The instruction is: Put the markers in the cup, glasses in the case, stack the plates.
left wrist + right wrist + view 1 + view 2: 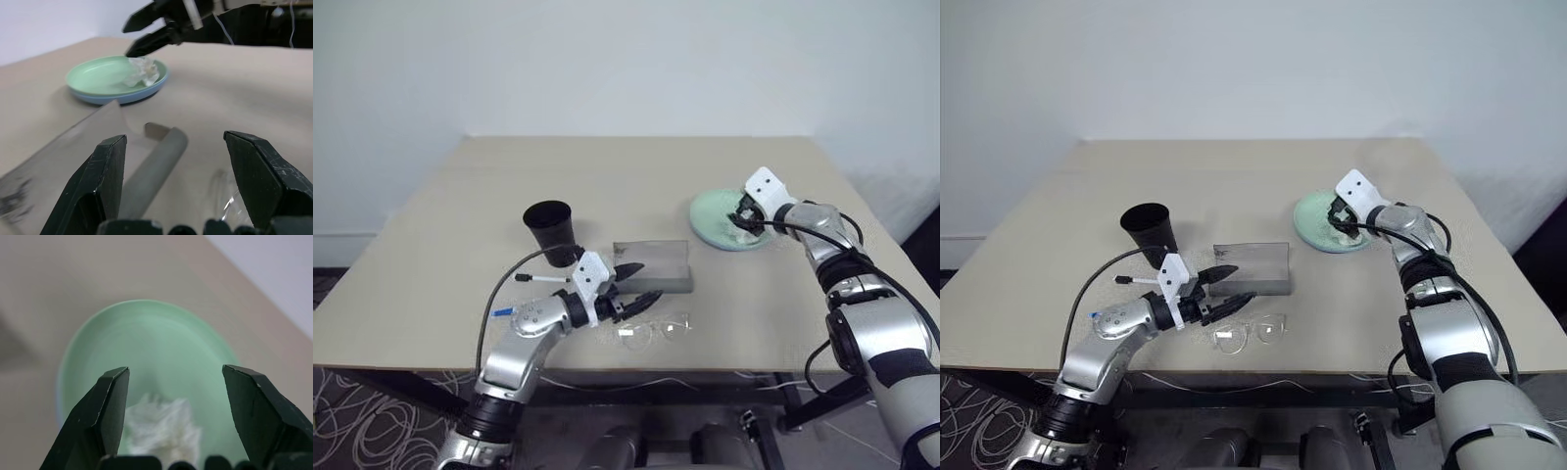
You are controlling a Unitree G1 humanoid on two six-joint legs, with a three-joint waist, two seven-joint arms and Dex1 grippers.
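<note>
The black cup (548, 227) stands upright left of centre. Two markers lie near it, one black-capped (543, 279) and one blue-capped (505, 311). The grey case (651, 264) lies mid-table, and the clear glasses (651, 330) rest by the front edge. At the right, the mint green plate (105, 78) sits on the light blue plate (122, 97). My left gripper (639, 284) is open and empty, between the case and the glasses. My right gripper (176, 371) hangs open just above the green plate (707, 211).
A crumpled white paper wad (161, 428) lies in the green plate under my right gripper. The beige table (636, 176) has bare room at the back and in the middle. A white wall stands behind, and the table's front edge runs right by the glasses.
</note>
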